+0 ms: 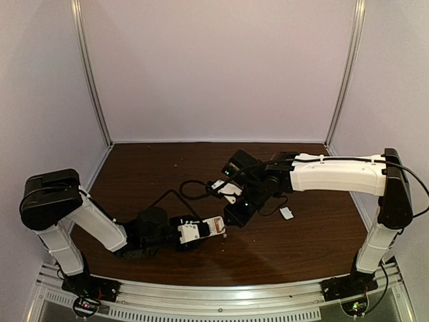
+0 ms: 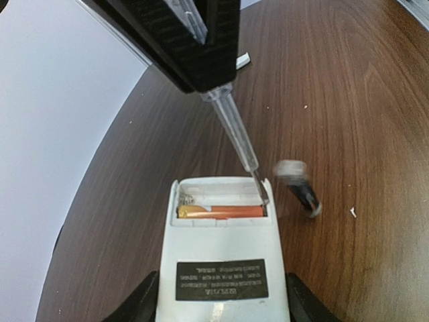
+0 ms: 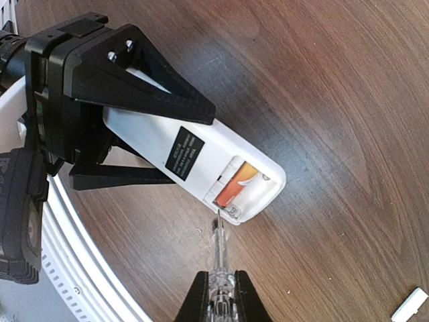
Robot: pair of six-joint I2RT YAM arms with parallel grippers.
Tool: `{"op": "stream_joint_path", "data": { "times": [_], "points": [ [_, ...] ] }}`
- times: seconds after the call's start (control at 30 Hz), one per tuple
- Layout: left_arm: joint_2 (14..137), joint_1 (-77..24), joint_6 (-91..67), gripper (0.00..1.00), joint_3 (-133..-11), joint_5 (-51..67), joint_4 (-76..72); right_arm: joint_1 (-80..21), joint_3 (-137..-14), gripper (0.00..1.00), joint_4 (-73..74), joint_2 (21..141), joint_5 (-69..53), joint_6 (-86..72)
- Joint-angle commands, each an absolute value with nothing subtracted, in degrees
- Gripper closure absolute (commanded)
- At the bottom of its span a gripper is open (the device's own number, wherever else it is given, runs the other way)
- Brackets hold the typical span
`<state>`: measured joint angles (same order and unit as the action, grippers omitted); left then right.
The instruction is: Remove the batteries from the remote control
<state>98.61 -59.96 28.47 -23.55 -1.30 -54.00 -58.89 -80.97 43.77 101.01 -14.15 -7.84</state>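
Observation:
My left gripper (image 2: 224, 298) is shut on the white remote control (image 2: 221, 248), held back side up with its battery compartment open. One orange battery (image 2: 221, 212) lies in the compartment; the slot beside it is empty. A dark battery with a silvery end (image 2: 301, 191) is falling, blurred, through the air just right of the remote. My right gripper (image 3: 219, 288) is shut on a slim clear screwdriver (image 3: 218, 258), whose tip sits at the compartment's edge. In the top view the remote (image 1: 214, 226) sits between the left gripper (image 1: 194, 233) and the right gripper (image 1: 234, 213).
A small flat white plastic piece (image 1: 287, 213) lies on the brown table right of the grippers, and also shows in the right wrist view (image 3: 409, 305). A black cable (image 1: 191, 191) loops behind the remote. Walls enclose the table on three sides.

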Motion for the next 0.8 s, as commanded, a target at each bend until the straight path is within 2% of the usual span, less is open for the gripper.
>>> {"op": "stream_joint_path", "data": {
  "times": [0.0,0.43,0.77],
  "points": [
    [99.5,-59.21,29.52,1.0,-25.72,-5.12,-60.8,-59.2,-80.72,1.0,48.39,100.7,-15.29,-8.08],
    [99.81,-59.16,29.36,1.0,-25.66,-5.23,-60.91,-58.89,-80.2,1.0,45.69,98.69,-11.26,-8.83],
    [99.94,-59.2,28.34,1.0,-25.13,-3.25,-61.84,-58.8,-72.73,1.0,37.24,91.01,-6.07,-11.49]
  ]
}}
